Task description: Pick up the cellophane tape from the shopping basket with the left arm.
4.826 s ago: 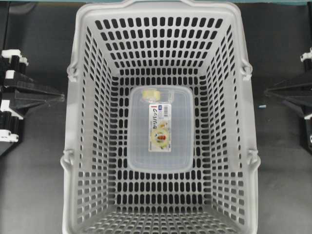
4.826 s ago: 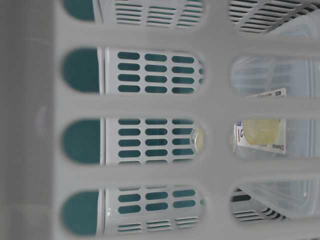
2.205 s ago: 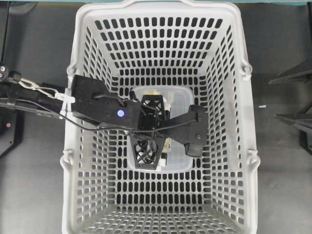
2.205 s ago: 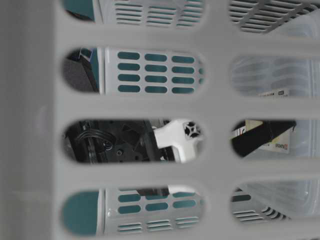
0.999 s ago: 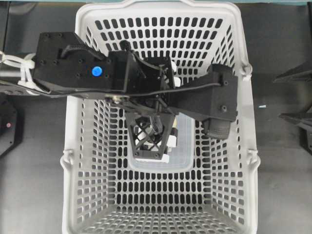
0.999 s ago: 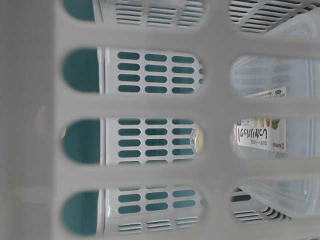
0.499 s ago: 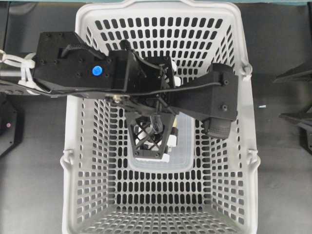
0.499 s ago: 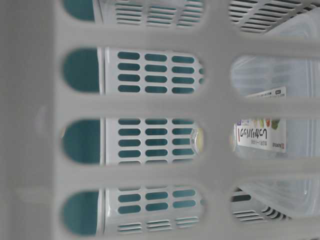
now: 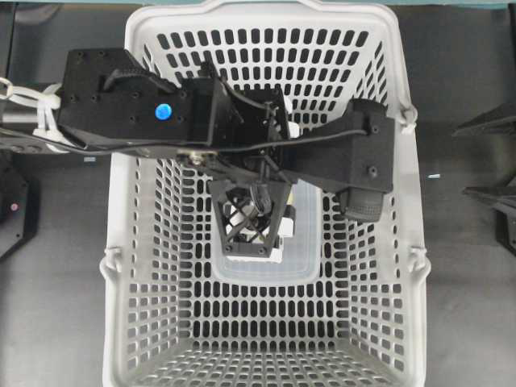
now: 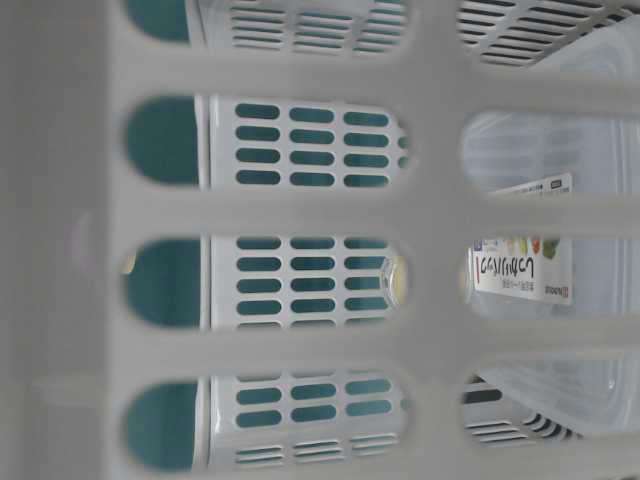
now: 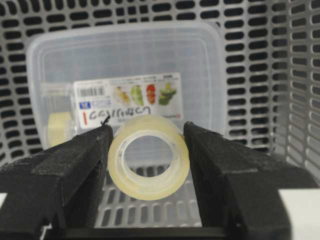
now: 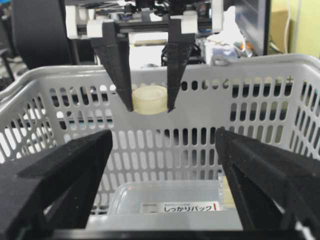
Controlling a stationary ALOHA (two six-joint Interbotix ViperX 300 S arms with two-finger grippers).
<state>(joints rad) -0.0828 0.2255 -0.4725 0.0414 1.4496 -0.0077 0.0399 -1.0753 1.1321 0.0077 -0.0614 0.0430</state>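
We see the left fingers (image 11: 85, 165) closed on the cellophane tape (image 11: 149, 157) from either side, so the cream ring sits gripped between the two black pads. The roll hangs clear above the shopping basket (image 12: 260, 95) — about level with its rim, over the clear food box (image 11: 125, 65) on the basket floor. The right fingers (image 12: 70, 165) stand wide apart and hold nothing — near the basket's right side, over the dark desk (image 9: 468, 306).

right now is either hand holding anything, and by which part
The left hand holds the cellophane tape, its fingers pressing the roll's outer rim from both sides. The right hand is open, holding nothing.
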